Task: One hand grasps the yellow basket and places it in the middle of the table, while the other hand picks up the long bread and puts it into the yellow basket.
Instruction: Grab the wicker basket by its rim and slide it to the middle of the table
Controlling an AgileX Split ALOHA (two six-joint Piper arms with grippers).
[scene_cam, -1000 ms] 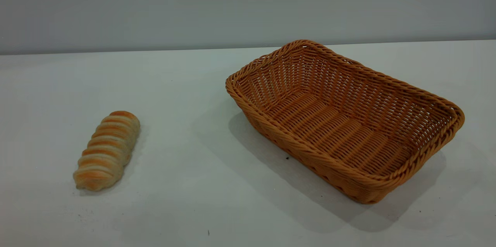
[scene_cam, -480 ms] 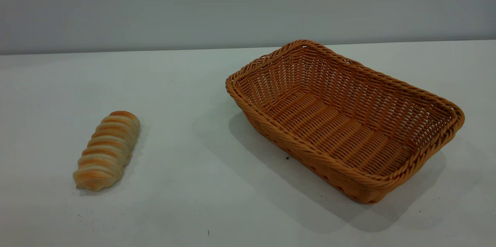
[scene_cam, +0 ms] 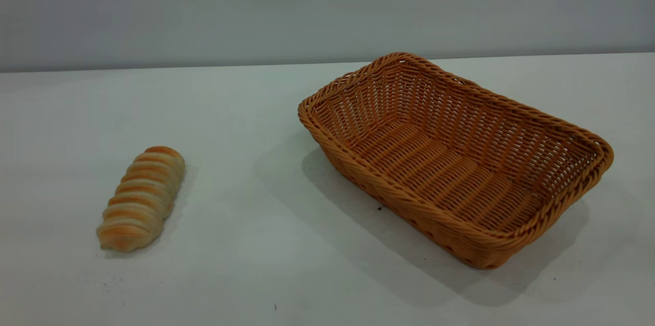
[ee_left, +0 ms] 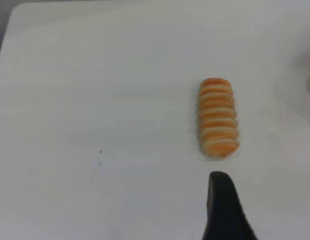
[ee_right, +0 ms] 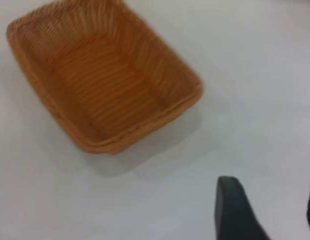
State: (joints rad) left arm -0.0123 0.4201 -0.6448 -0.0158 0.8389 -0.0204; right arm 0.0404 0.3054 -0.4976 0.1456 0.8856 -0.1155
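The long bread [scene_cam: 142, 198] lies on the white table [scene_cam: 245, 244] at the left, ridged and golden-orange. The yellow basket [scene_cam: 511, 241] stands empty at the right, set at an angle. Neither gripper shows in the exterior view. In the left wrist view the bread [ee_left: 218, 118] lies a little beyond my left gripper [ee_left: 267, 205], which is open and empty above bare table. In the right wrist view the basket [ee_right: 115, 145] lies well apart from my right gripper [ee_right: 270, 205], which is open and empty.
A grey wall runs behind the table's far edge [scene_cam: 204, 66]. A few tiny dark specks [scene_cam: 379, 208] dot the surface beside the basket. Bare table lies between bread and basket.
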